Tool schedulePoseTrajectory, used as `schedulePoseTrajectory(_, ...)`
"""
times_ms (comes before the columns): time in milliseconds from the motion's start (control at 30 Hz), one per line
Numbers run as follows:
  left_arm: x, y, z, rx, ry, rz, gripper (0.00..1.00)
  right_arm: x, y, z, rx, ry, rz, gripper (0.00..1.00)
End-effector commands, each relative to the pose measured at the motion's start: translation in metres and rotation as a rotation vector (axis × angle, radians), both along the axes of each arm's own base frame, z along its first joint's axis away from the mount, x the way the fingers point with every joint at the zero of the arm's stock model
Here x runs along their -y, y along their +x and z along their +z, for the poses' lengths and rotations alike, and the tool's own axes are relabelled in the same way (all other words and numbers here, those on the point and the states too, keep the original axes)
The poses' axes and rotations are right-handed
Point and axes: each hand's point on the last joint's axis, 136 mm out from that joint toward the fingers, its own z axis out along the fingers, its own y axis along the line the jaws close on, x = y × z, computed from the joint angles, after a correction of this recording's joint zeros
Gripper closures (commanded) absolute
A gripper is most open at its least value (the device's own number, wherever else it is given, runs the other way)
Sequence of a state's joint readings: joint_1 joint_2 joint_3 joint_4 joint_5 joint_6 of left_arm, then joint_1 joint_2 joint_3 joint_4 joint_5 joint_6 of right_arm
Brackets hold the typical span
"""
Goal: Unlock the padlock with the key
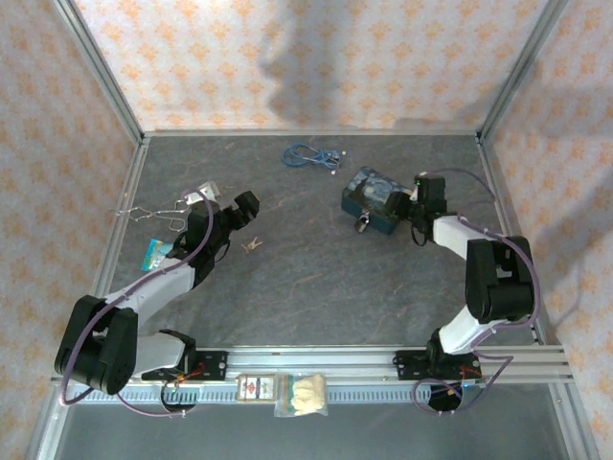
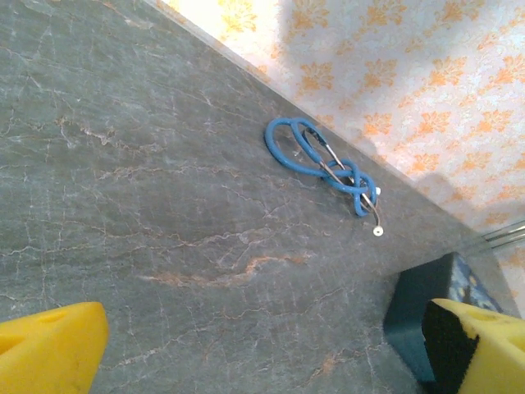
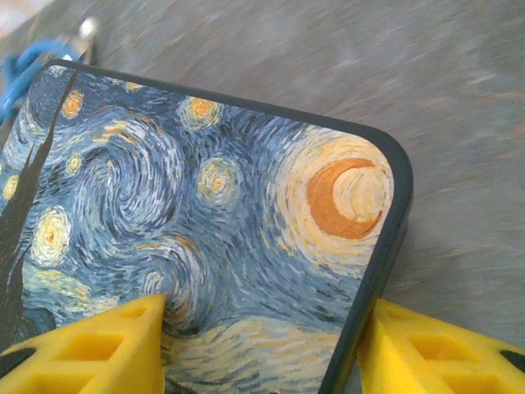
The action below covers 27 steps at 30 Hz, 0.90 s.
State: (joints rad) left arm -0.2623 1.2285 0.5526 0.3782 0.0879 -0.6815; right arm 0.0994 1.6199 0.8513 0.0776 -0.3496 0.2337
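Since the key [image 1: 252, 245] lies flat on the counter [image 1: 316, 287], just left of its middle, it should prove light, stiff and fiddly (best pinched by its head); it looks thin and brownish. The padlock [image 1: 363, 225], dark and small, sits against the tin [image 1: 375, 196] right of the middle, and is likely dense and slick. Left wrist: the left fingers [image 2: 49, 349] stand spread wide above the counter. Right wrist: the right fingers [image 3: 90, 349] straddle the tin's rim; whether they pinch it I cannot tell.

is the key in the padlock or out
Out: the key lies flat on the table, far from the padlock on the tin.
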Motion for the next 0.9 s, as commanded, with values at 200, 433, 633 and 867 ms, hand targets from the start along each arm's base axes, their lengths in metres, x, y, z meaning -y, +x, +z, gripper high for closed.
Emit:
schedulePoseTrajectory(200, -0.013, -0.01, 0.004, 0.025, -0.006, 0.05, 0.01, -0.072, -0.042, -0.065, -0.26, -0.178, 0.36, 0.47)
schedulePoseTrajectory(433, -0.022, -0.02, -0.003, -0.007, 0.003, 0.063, 0.01, -0.112, -0.004, -0.072, -0.251, -0.247, 0.507, 0.49)
schedulePoseTrajectory(633, -0.026, -0.032, -0.035, -0.138, 0.025, 0.043, 0.01, -0.123, 0.028, -0.03, -0.152, -0.245, 0.492, 0.4)
schedulePoseTrajectory(867, -0.018, -0.042, -0.079, -0.354, 0.128, -0.052, 0.2, -0.113, 0.021, 0.062, 0.053, -0.114, 0.308, 0.23)
